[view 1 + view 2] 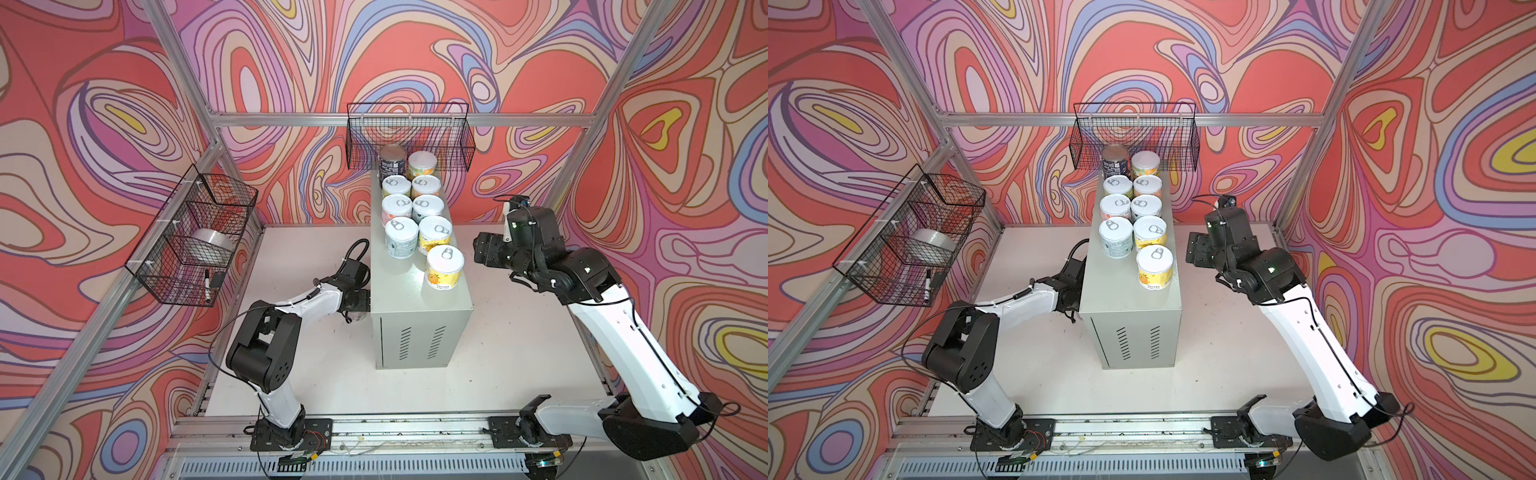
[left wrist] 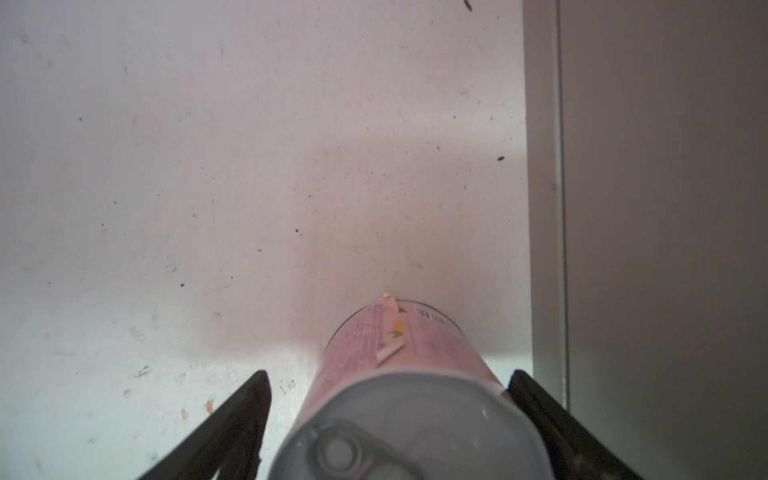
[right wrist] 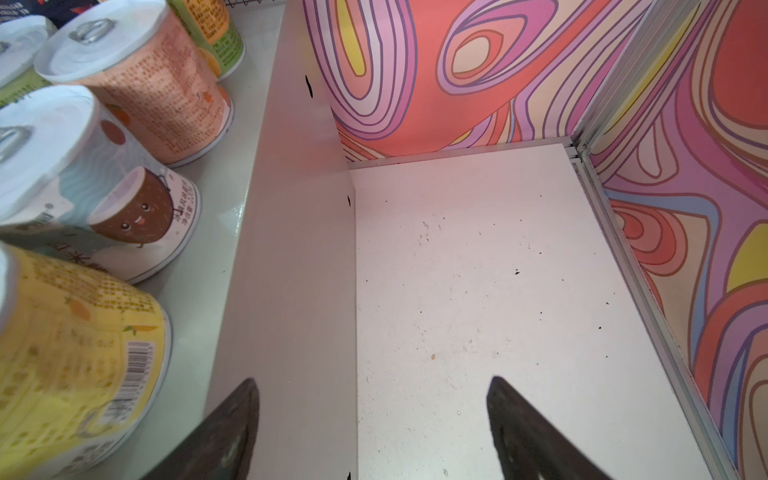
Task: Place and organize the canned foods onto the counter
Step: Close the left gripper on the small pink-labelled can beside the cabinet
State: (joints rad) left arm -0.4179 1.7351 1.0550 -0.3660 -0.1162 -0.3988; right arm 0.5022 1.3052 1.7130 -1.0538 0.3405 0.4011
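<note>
Left gripper (image 2: 388,374) sits low against the left flank of the grey bench (image 1: 419,307). From its wrist view I note the fingers (image 2: 245,415) straddling the pink can (image 2: 405,399). A gap shows between one finger and the label, while the other finger lies at or on the lid rim. I log it as spread around the can, not clamped on it. Pink can stands upright on the white bench (image 1: 519,353), pull-tab lid up, just beside the grey bench's side wall. Right gripper (image 3: 372,381) hangs off the right side of the grey bench, roughly level with its top edge, fingers wide apart and nothing between them. Nine other cans (image 1: 1116,205) stand upright on the grey bench top in both top views. Eight are in two columns of four running back to front, close together, with the navy can (image 1: 392,162) at the back left corner. The ninth, a yellow-orange can (image 1: 444,266), stands alone at the front end of the right column, near the right edge.
</note>
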